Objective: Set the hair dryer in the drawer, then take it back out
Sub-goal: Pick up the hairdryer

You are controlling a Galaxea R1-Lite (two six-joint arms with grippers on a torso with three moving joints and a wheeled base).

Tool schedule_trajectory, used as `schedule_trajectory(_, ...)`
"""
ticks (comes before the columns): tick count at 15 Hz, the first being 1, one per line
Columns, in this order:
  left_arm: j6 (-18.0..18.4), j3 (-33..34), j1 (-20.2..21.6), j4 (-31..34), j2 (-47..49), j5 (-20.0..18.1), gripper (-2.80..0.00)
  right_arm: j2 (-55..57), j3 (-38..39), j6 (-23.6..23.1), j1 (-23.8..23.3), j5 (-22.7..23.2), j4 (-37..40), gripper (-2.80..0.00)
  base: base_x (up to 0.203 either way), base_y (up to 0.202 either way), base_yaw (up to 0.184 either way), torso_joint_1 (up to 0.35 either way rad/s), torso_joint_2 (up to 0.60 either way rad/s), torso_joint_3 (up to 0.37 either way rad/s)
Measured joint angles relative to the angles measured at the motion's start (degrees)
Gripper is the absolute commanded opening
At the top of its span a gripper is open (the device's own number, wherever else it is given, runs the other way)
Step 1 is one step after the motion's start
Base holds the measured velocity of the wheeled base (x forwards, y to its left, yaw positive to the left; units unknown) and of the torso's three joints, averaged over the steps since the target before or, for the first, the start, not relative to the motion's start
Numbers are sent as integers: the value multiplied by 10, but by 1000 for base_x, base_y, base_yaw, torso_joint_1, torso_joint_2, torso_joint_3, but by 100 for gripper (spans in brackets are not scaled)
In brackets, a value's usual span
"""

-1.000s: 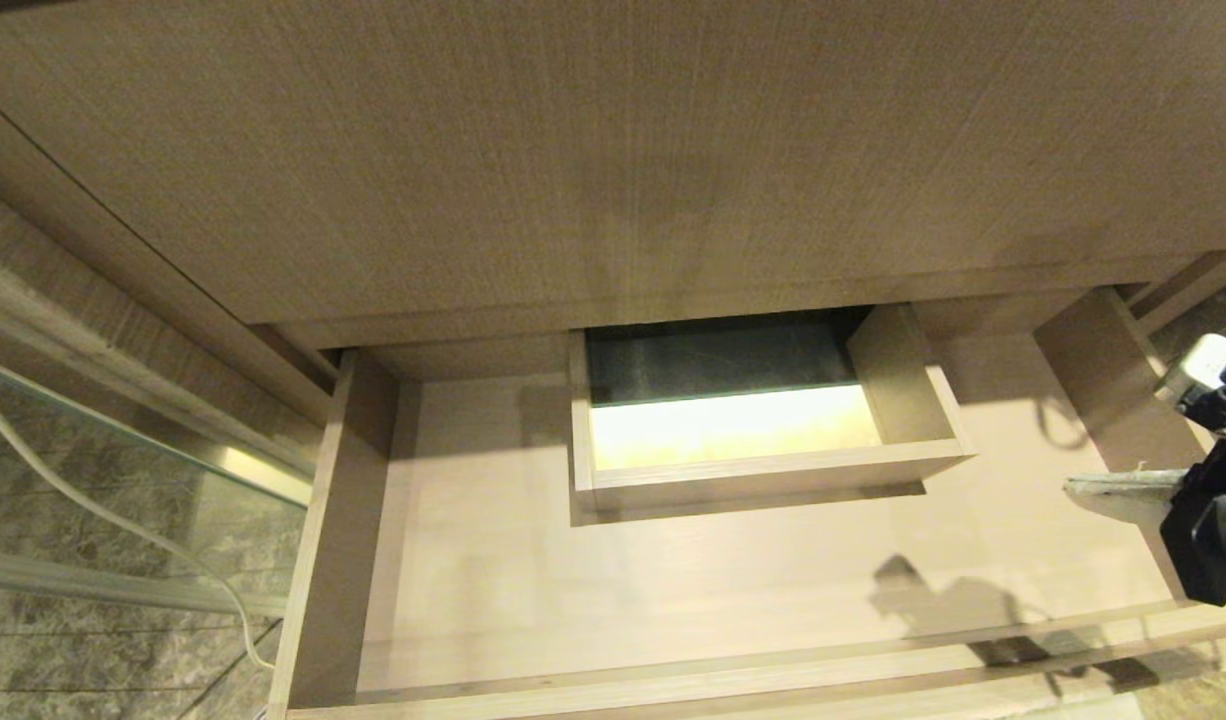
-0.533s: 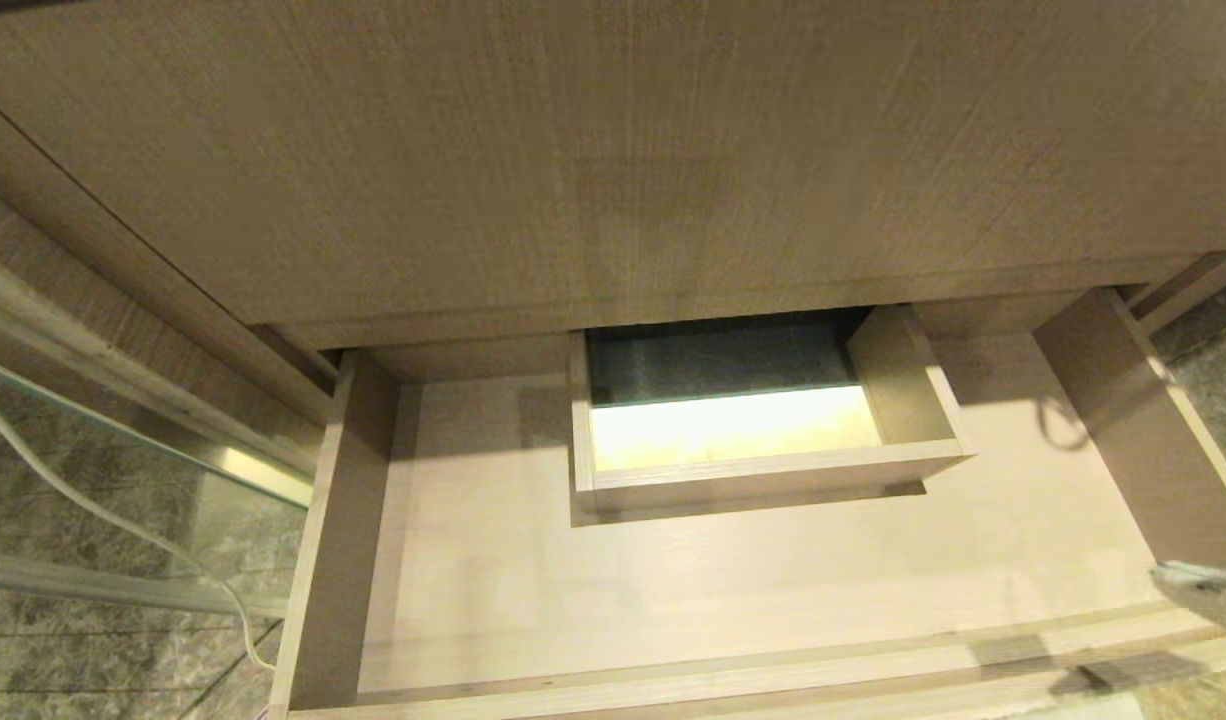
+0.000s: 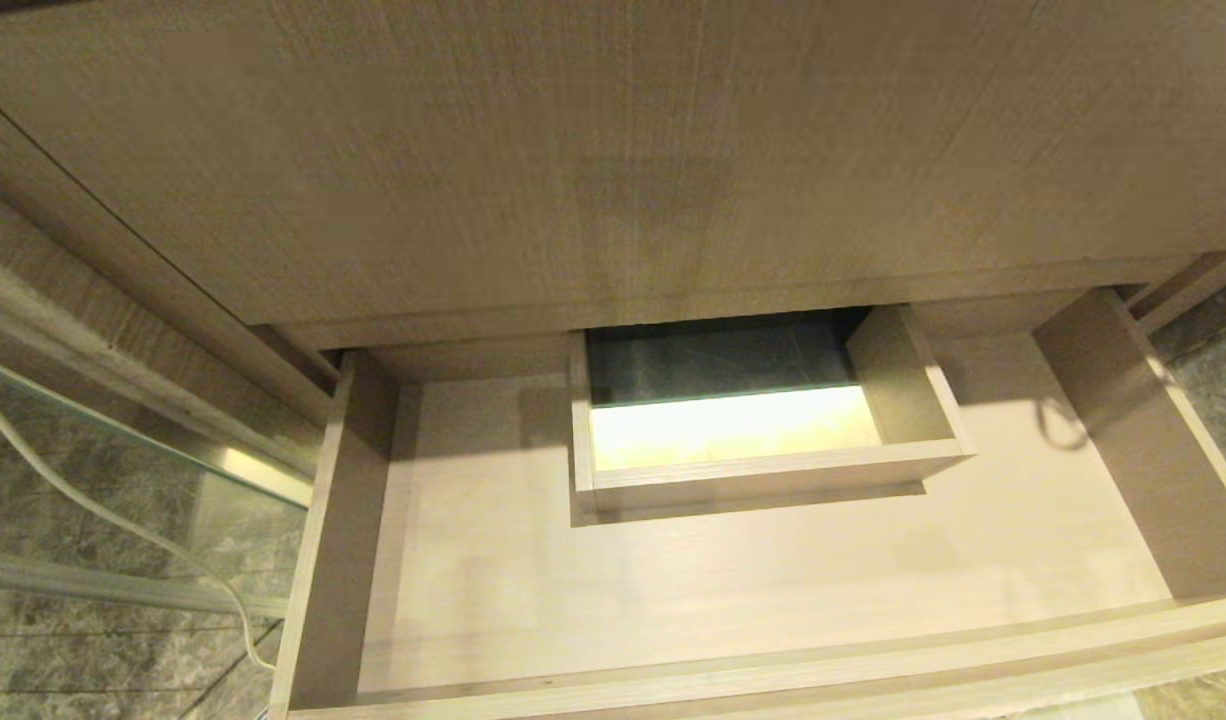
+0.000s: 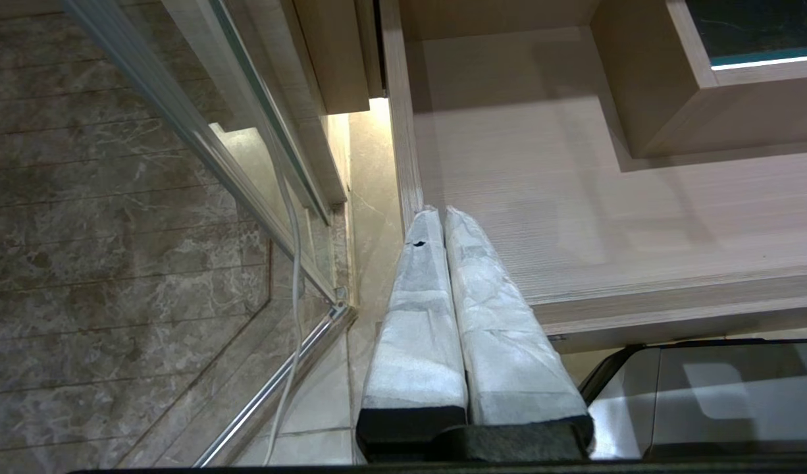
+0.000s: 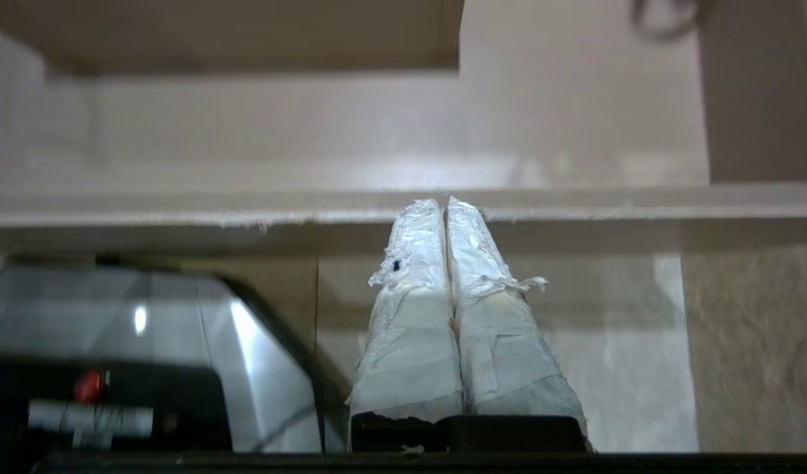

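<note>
Head view: the wide, shallow beige wood-grain drawer stands pulled out, its pale floor bare around a boxed rectangular cut-out; a thin white cord crosses the marble floor at left. No hair dryer shows in any view.

Left wrist view: the left end effector, tape-wrapped fingers pressed together and holding nothing, hangs beside the drawer's front corner.

Right wrist view: the right end effector, likewise closed and empty-handed, sits before the drawer's front edge.
</note>
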Motion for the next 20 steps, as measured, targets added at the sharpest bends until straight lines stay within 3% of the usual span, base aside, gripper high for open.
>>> schedule_trajectory(5,0,0,0,0,0,0,-280,-106,32,23,-2,-22,-11,-280,0,0,0,0,0,0)
schedule_trajectory(20,0,0,0,0,0,0,-280,-122,34,36,-2,-23,-2,-280,0,0,0,0,0,0)
